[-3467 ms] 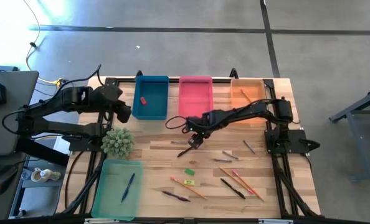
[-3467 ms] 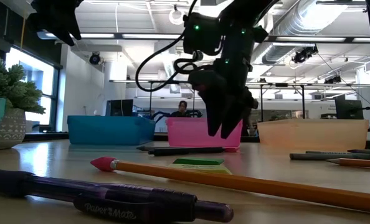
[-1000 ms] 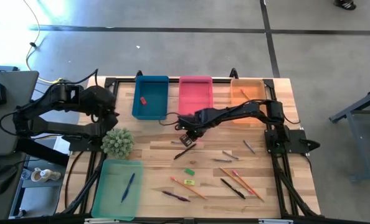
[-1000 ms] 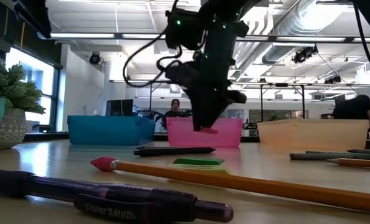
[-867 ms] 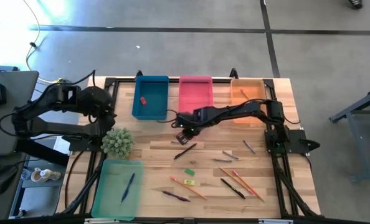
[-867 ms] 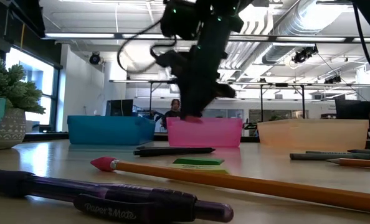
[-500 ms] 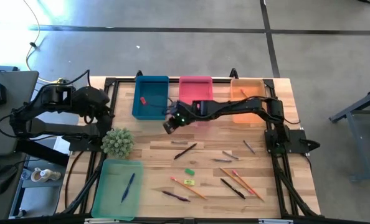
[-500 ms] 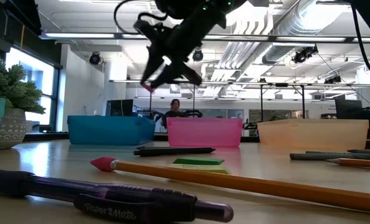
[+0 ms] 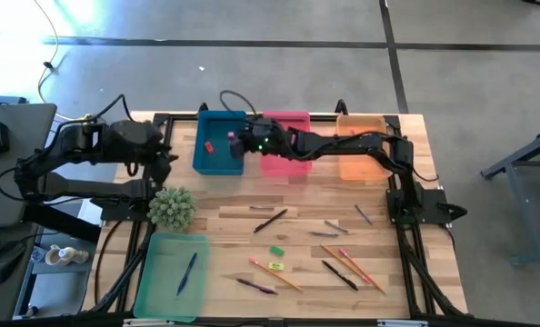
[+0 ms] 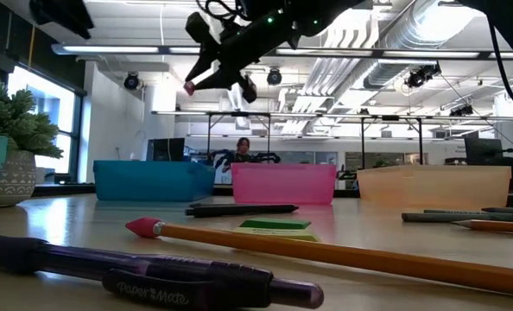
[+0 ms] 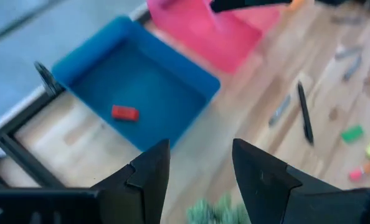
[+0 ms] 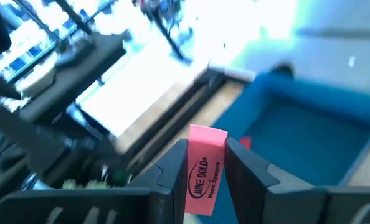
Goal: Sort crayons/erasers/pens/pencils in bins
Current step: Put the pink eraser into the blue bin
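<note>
One pink eraser (image 12: 207,169) sits clamped upright in the right gripper (image 12: 203,180), over the dark blue bin (image 9: 217,156) where a red eraser (image 11: 124,112) lies. It looks light, rubbery and grippy; holding its flat faces suits it. Left gripper (image 11: 196,171) waits nearby, fingers apart.

The whole table (image 9: 225,222) is seen from above at a slant in the high view. A level line across it into the room is taken from table height in the low view. The blue bin (image 11: 135,93) is looked down on closely by both wrist views and shared by all four.
</note>
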